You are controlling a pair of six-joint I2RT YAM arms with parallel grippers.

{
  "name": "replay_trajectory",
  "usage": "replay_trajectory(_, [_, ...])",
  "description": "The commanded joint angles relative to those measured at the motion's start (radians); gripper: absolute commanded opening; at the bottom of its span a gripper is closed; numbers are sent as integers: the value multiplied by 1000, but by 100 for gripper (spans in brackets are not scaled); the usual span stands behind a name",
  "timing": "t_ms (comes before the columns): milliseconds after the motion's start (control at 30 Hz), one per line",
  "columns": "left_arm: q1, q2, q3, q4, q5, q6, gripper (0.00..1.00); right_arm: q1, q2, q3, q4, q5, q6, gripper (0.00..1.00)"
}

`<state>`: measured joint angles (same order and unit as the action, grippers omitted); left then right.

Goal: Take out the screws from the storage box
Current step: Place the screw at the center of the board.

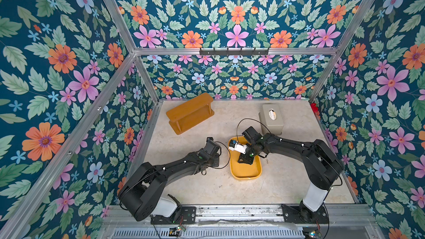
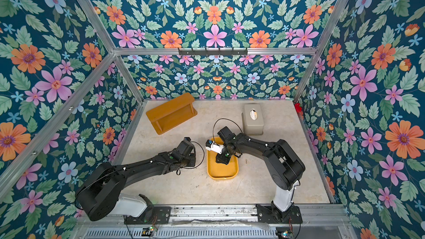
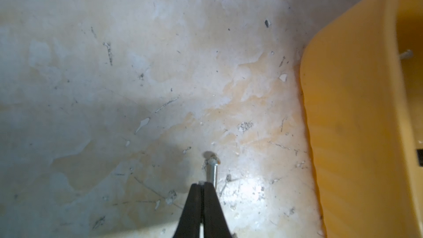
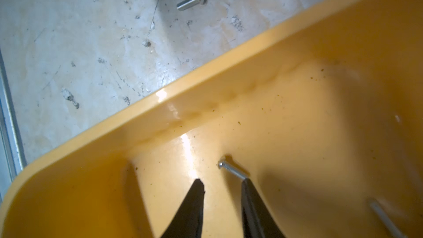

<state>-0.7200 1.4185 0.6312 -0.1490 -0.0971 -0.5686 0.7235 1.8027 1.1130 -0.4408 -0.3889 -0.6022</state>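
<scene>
The yellow storage box [image 1: 246, 171] [image 2: 222, 171] lies mid-table in both top views. My right gripper [image 4: 222, 182] [image 1: 242, 160] hangs open inside it. One thin screw [image 4: 232, 169] lies on the box floor, its end touching one fingertip [image 4: 246, 183]. A second screw [image 4: 384, 218] lies further along the floor. Just outside the box wall [image 3: 354, 111], my left gripper [image 3: 202, 183] [image 1: 212, 158] is shut low over the table. A screw [image 3: 211, 168] [image 4: 192, 0] lies on the table just beyond its tips, off the seam between the jaws. Another screw [image 1: 268, 161] lies on the table on the box's right.
An orange-brown wooden shelf [image 1: 189, 113] lies at the back left and a grey tissue box [image 1: 271, 118] stands at the back right, close behind the right arm. Floral walls with aluminium posts enclose the table on three sides.
</scene>
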Motion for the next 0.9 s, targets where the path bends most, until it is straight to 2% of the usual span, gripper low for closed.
replay_trajectory(0, [2,7,-10,24,-15,-4,0,0,22,32,-53,-33,-102,33])
replay_trajectory(267, [2,22,-24,45,-14,-8,0,-8,74,82,-170,13,-271,36])
replay_trajectory(433, [1,30,-26,47,-4,-7,2,-12,77,75,-132,33,-293,37])
replay_trajectory(633, [1,26,-16,26,-16,-2,15,-12,87,80,-118,59,-324,37])
replay_trajectory(867, [1,30,6,8,-14,4,18,-16,75,56,-69,105,-357,37])
